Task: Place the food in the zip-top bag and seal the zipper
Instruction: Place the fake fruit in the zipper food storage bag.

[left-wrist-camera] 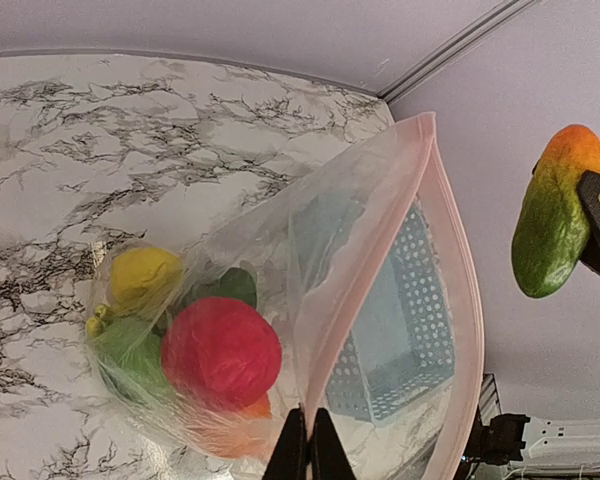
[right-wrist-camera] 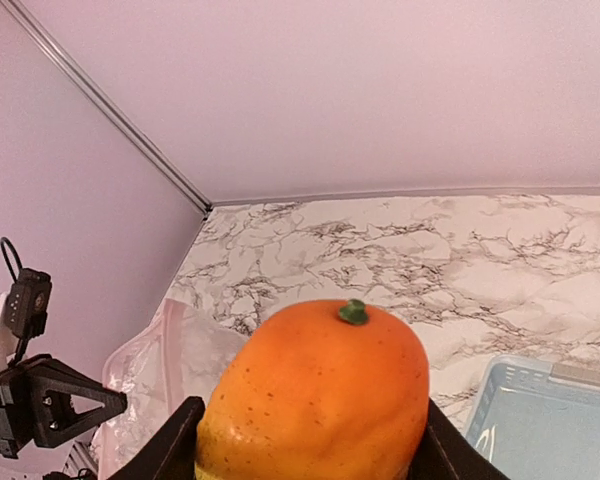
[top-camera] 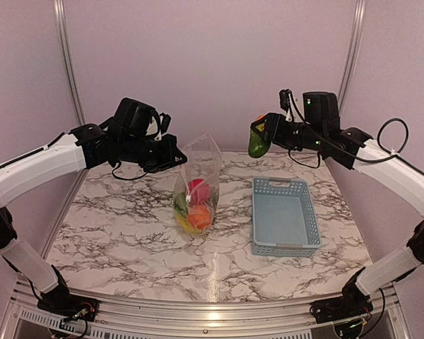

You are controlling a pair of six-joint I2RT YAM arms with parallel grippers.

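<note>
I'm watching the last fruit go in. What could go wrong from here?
The mango in the right tool is long and the mouth of the zip-top bag looks narrow; it could catch on the zipper and fall outside. The left tool pinches only one edge of the mouth, so a push from the mango might pull that edge free or tip the bag.

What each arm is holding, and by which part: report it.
The left fingers pinch the zip-top bag by its zipper strip at the mouth. The right fingers clamp the mango across its body, one on each side.
</note>
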